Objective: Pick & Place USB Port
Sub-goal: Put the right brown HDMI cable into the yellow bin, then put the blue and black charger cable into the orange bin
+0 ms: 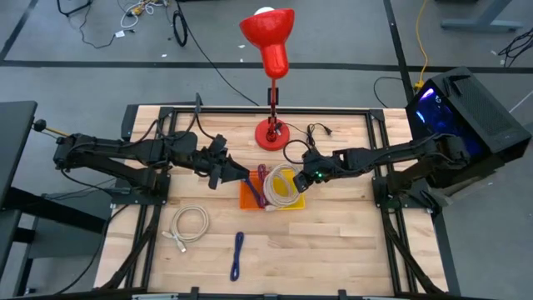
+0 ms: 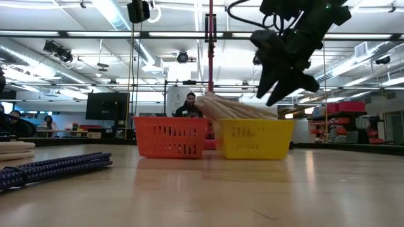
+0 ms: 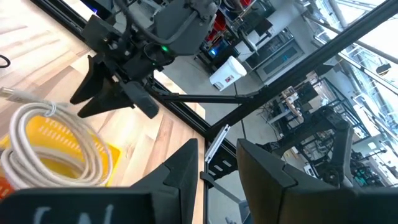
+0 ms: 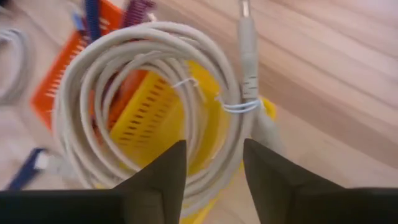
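White coiled USB cable (image 4: 143,93) resting across rim of yellow basket (image 1: 287,198), sticking out on top. Soft, light, springy; best pinched across the bundled loops near the tie. Right pincer (image 2: 287,79) just above it, fingers spread, holding nothing. Left pincer (image 1: 218,173) waiting beside orange basket (image 1: 250,193), partly spread, empty. Nearby: red lamp (image 1: 271,50), spare white coil (image 1: 190,223), blue cable (image 1: 237,254) on desk (image 1: 333,250).

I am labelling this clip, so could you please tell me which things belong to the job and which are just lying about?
Job: coiled white cable on yellow basket; orange basket; white cable coil on table; blue cable.
Lying about: red desk lamp; black computer case.
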